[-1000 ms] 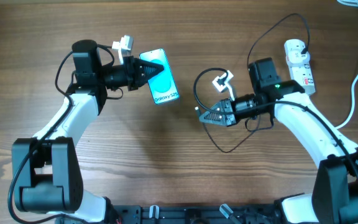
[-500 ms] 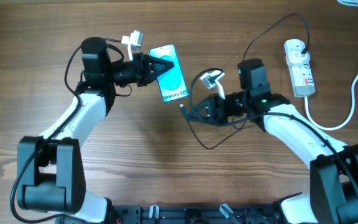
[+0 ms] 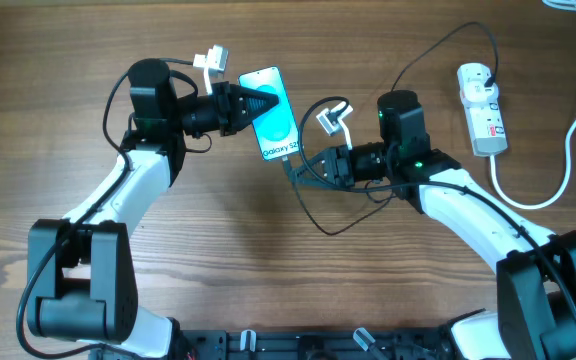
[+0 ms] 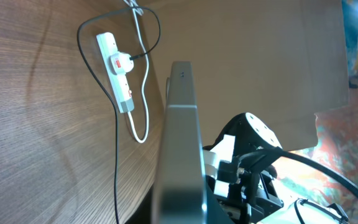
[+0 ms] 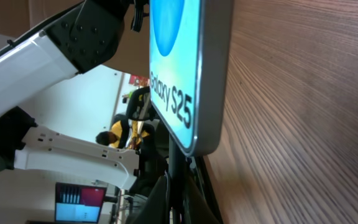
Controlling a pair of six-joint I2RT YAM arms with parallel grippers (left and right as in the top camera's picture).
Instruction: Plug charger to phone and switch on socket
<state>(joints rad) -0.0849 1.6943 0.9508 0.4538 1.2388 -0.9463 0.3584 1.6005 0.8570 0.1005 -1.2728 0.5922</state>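
Phone point(image 3: 273, 115), upper centre of the overhead view, bare table point(image 3: 268, 270) below. Left gripper point(image 3: 251, 106) clamps its left edge; right gripper point(image 3: 298, 172) pinches charger plug point(image 5: 176, 163) at its lower edge. Cyan screen, white "Galaxy S25" band.

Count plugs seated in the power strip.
1: a white adapter near the far end of the socket, the charger cable running from it. The remaining outlets look unoccupied.
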